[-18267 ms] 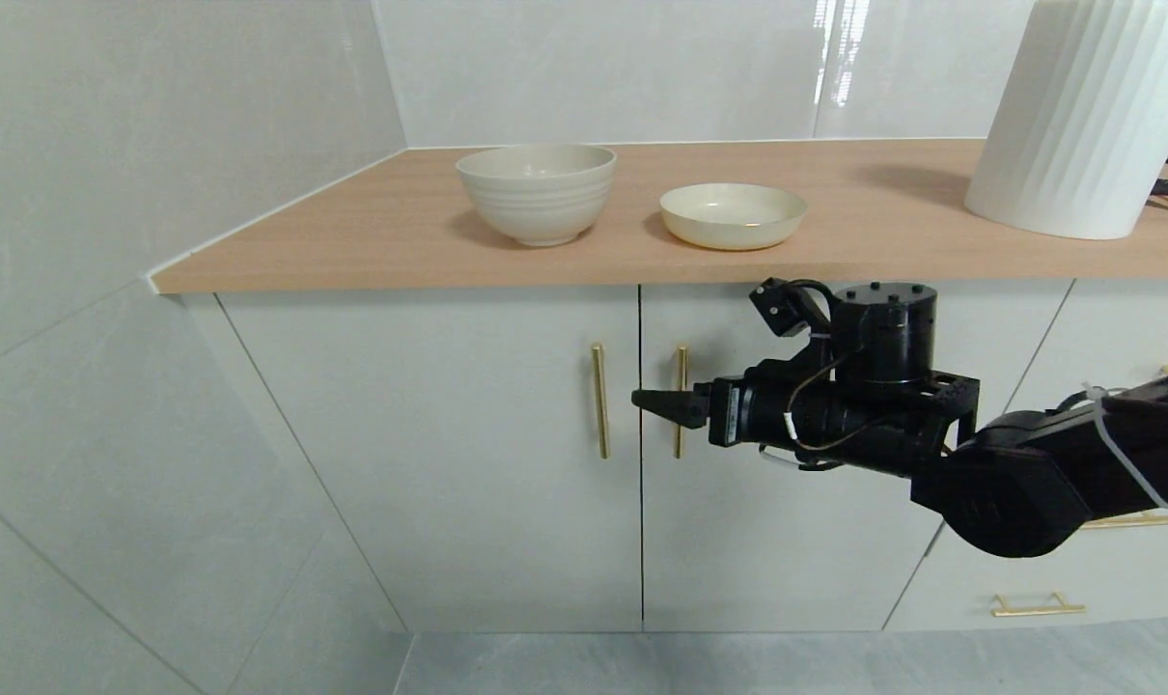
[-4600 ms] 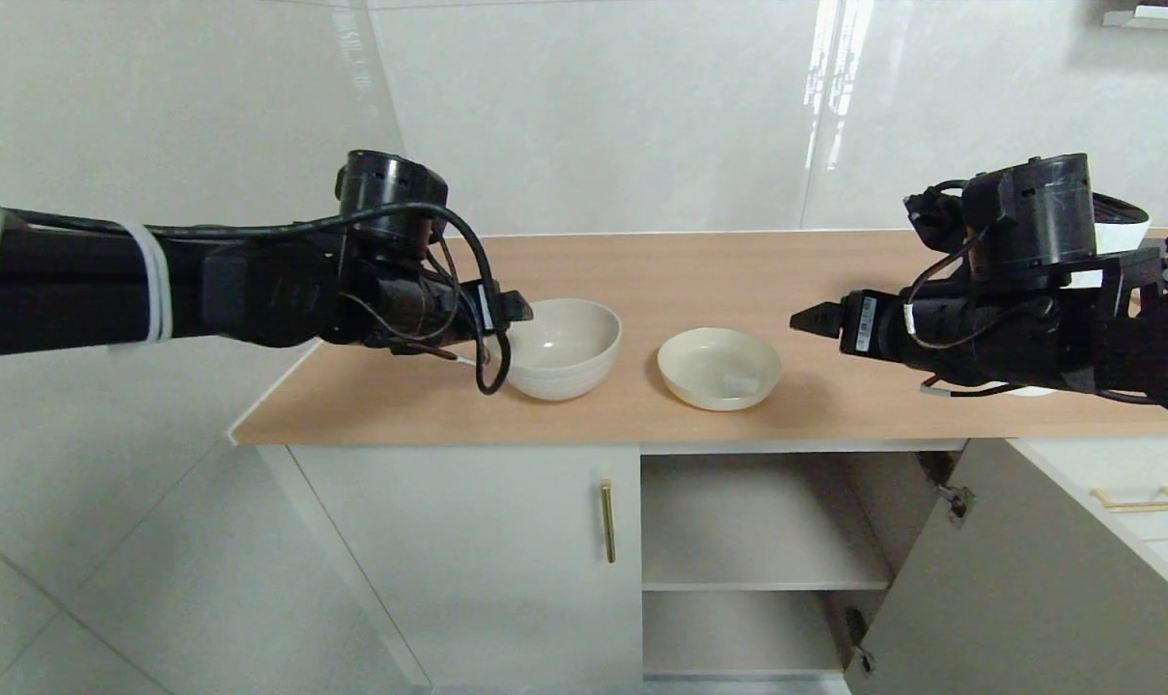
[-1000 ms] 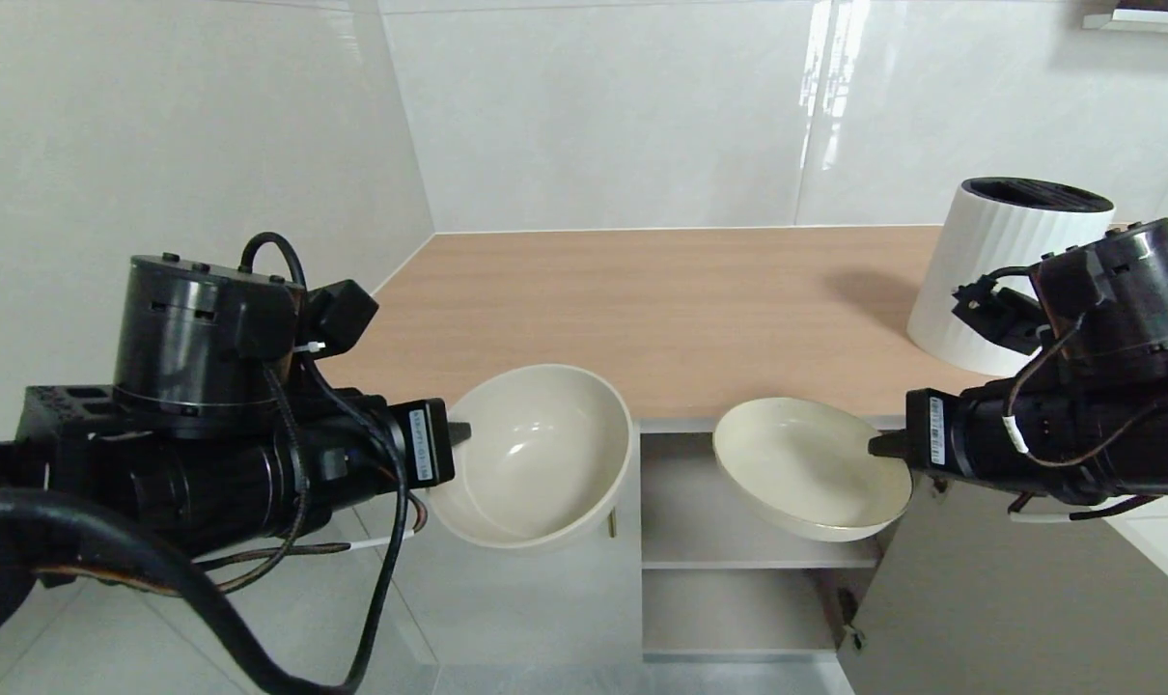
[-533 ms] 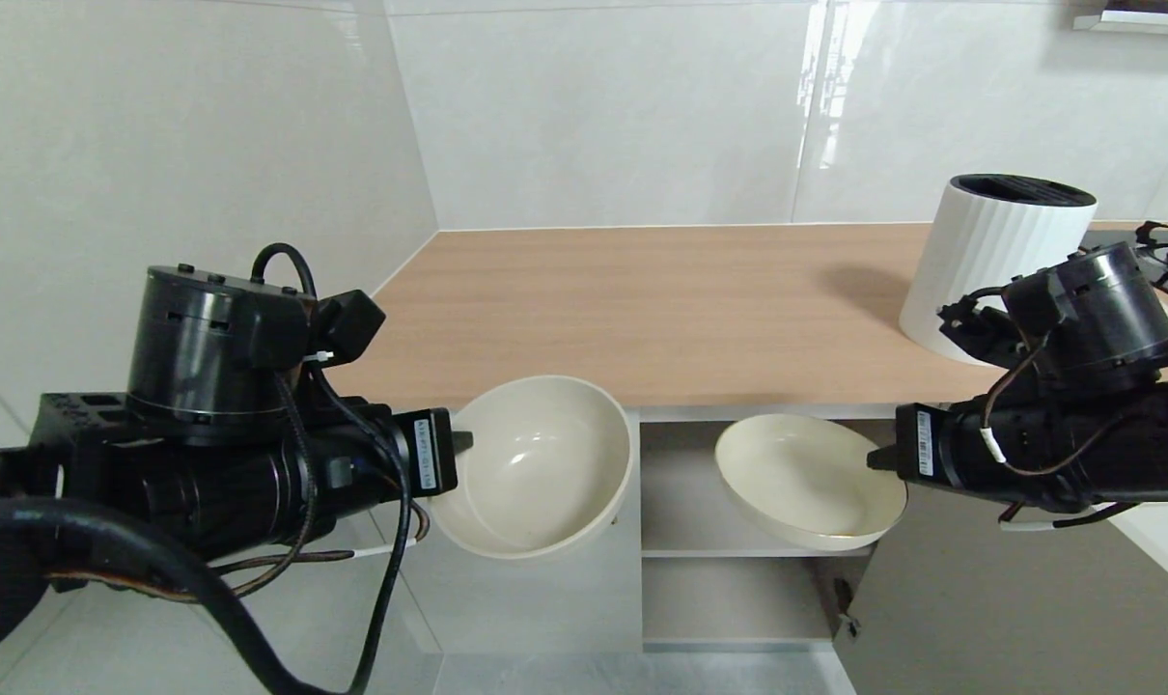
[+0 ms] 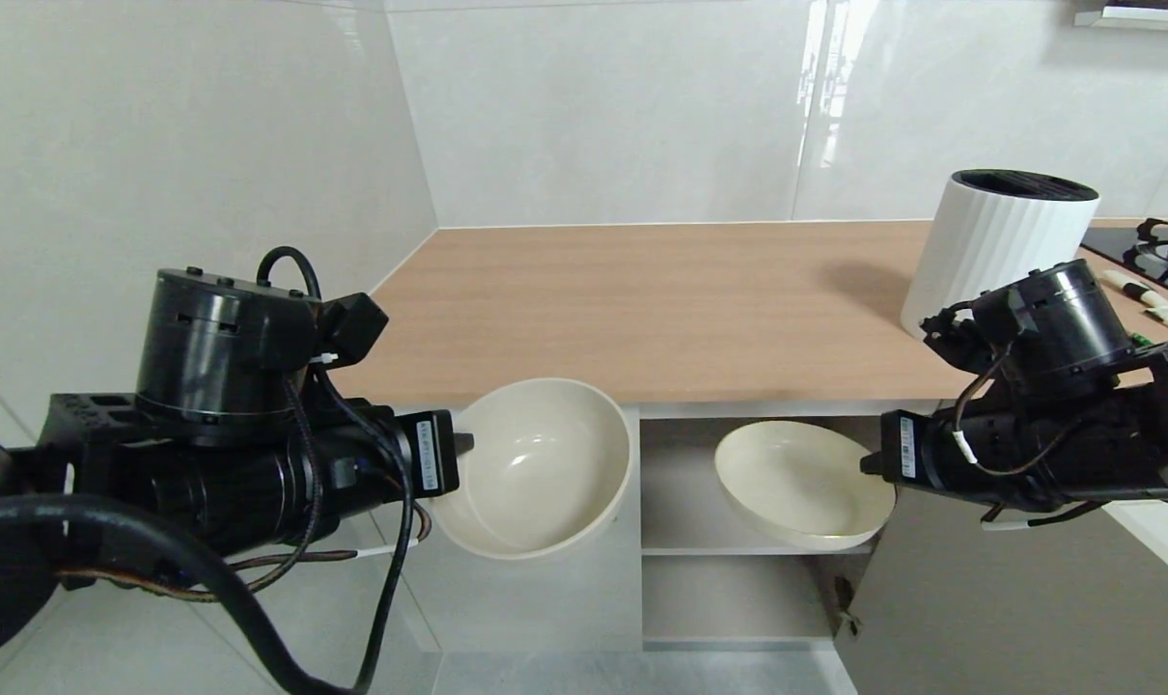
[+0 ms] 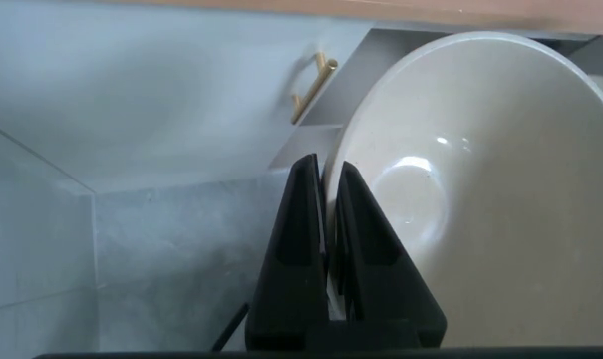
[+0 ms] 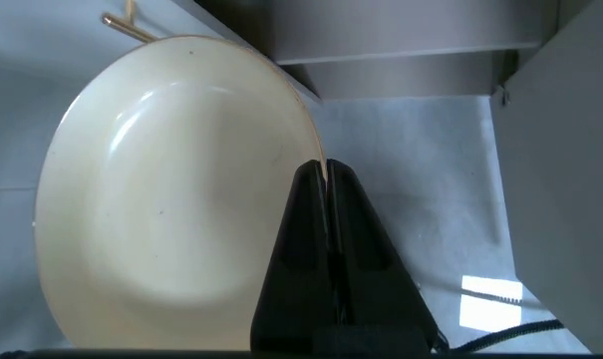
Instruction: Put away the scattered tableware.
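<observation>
Cream bowl point(image 5: 536, 468), rim-pinched by the left hand point(image 5: 462, 443) at nine o'clock of the dish point(image 5: 801, 483) the right hand point(image 5: 869, 464) grips, hangs before the cupboard point(image 5: 681, 507), where thin tilted grips may slip.

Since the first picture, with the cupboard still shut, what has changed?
The right cupboard door now stands open. The left tool has taken the deep bowl by its rim, the right tool the shallow dish; both were lifted off the counter and lowered, the dish before the open shelf. The left door stays shut, the white ribbed container on the counter.
</observation>
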